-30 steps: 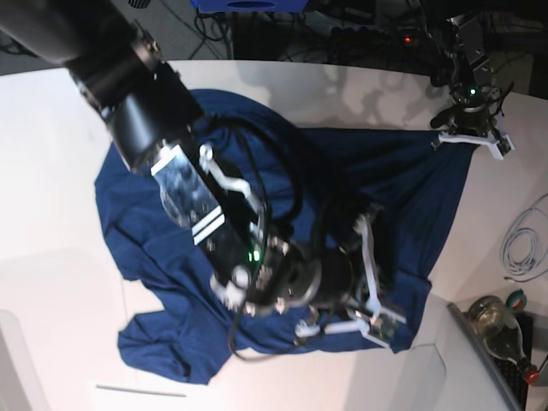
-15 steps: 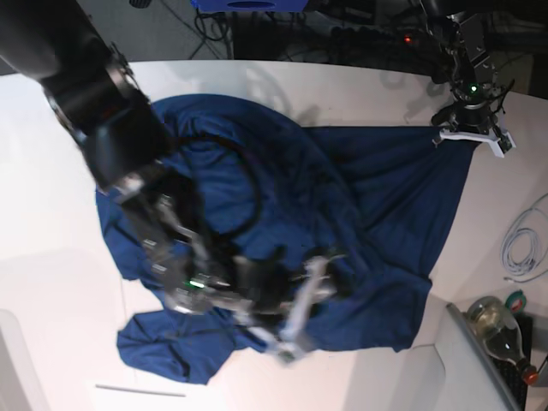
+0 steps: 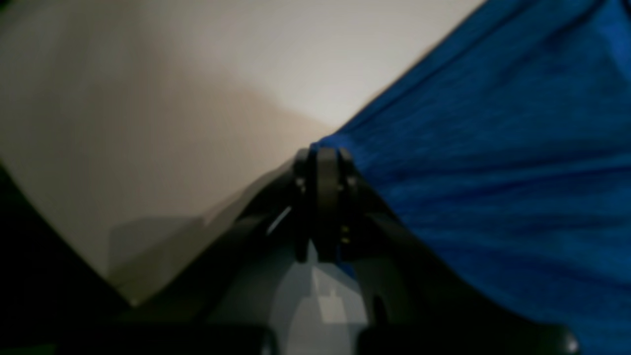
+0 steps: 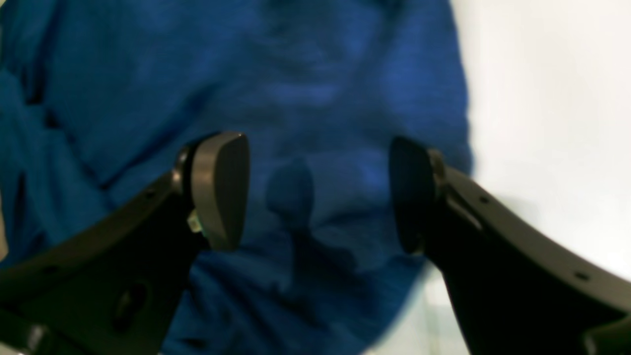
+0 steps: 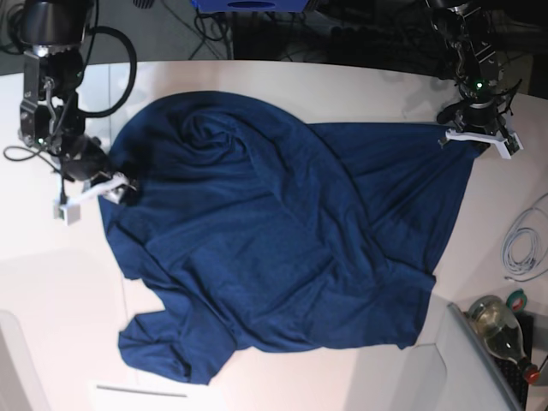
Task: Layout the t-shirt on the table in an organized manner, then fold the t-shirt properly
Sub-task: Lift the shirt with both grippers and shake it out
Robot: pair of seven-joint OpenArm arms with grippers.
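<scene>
T-shirt (image 5: 282,240) lies spread but wrinkled, unfolded, on the tabletop (image 5: 360,90); left pincer (image 3: 323,153) pinches its corner, right pincer (image 4: 315,192) gapes empty.

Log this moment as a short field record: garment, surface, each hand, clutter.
garment: t-shirt, spread but wrinkled, a bunched sleeve at the near-left corner
surface: table, white
left hand: shut on the t-shirt's far-right corner
right hand: open, hovering over the t-shirt's left edge, holding nothing
clutter: white cable and a bottle at the right edge
</scene>
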